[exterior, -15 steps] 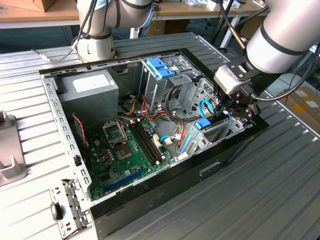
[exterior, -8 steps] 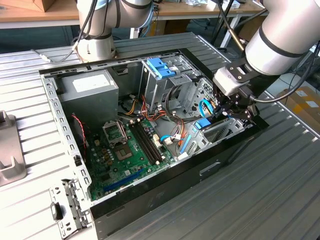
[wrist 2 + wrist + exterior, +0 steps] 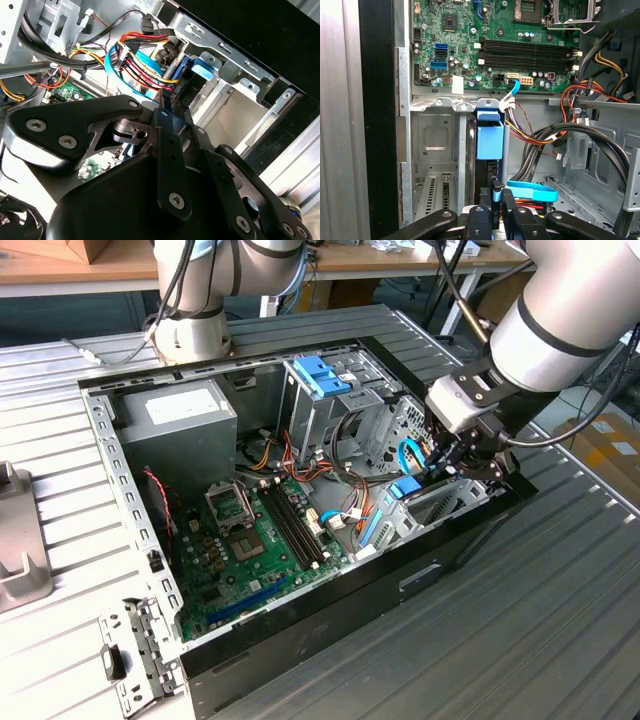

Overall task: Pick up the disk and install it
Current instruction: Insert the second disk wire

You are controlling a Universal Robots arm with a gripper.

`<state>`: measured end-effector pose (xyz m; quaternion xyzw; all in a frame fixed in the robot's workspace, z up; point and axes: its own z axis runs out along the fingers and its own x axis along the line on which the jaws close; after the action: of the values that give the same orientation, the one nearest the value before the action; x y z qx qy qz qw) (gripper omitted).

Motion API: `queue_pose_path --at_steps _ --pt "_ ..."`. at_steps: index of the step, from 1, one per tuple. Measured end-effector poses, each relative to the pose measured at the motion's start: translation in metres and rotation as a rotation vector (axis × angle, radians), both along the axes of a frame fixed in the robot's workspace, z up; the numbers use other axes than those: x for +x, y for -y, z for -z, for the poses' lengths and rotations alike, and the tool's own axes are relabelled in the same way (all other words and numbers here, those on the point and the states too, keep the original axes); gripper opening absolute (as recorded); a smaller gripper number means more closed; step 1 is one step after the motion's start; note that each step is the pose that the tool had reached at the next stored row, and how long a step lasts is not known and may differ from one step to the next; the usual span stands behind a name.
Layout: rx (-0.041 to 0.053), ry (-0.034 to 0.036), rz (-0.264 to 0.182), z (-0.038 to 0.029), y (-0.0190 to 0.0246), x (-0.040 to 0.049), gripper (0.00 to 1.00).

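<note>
The disk point(image 3: 485, 162) stands on edge in the narrow drive bay at the front corner of the open computer case point(image 3: 300, 612), its blue bracket point(image 3: 489, 137) towards the motherboard. In the second wrist view the disk point(image 3: 186, 87) shows its dark connector end and blue bracket point(image 3: 202, 67) beside the pale bay wall. My gripper point(image 3: 496, 200) reaches down into that bay, and its black fingers point(image 3: 512, 215) sit close together on the disk's thin end. In the exterior view the gripper point(image 3: 447, 465) hangs over the blue bracket point(image 3: 405, 488) at the case's right end.
A green motherboard point(image 3: 250, 540) covers the case floor, with a grey power-supply box point(image 3: 180, 415) at the back. A drive cage with a blue latch point(image 3: 322, 375) stands behind bundles of coloured cables point(image 3: 140, 60). A blue flat cable point(image 3: 532, 191) runs beside the fingers. The arm's base point(image 3: 195, 330) stands behind the case.
</note>
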<state>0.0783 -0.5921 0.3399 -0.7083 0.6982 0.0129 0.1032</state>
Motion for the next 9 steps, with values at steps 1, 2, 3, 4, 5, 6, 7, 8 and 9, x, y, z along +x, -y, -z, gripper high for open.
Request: queue_pose_path --at_steps 1,2,3,4,5,6,7,8,9 --pt "-0.0004 -0.0001 0.000 -0.0014 0.0000 0.0000 0.24" --pt "-0.0001 0.0000 0.000 -0.0032 0.0000 0.0000 0.24" --pt "0.0001 0.0000 0.000 -0.0053 0.0000 0.0000 0.24" --pt "0.0004 0.0000 0.000 -0.0088 0.0000 0.0000 0.24" --pt "0.0007 0.0000 0.000 -0.0130 0.0000 0.0000 0.24" --pt "0.0008 0.0000 0.000 -0.0150 -0.0008 0.0000 0.24" --pt "0.0008 0.0000 0.000 -0.0152 -0.0018 0.0000 0.24" --pt "0.0006 -0.0001 0.000 -0.0154 -0.0029 0.0000 0.24" --pt "-0.0001 -0.0001 0.000 -0.0151 -0.0052 0.0002 0.24"
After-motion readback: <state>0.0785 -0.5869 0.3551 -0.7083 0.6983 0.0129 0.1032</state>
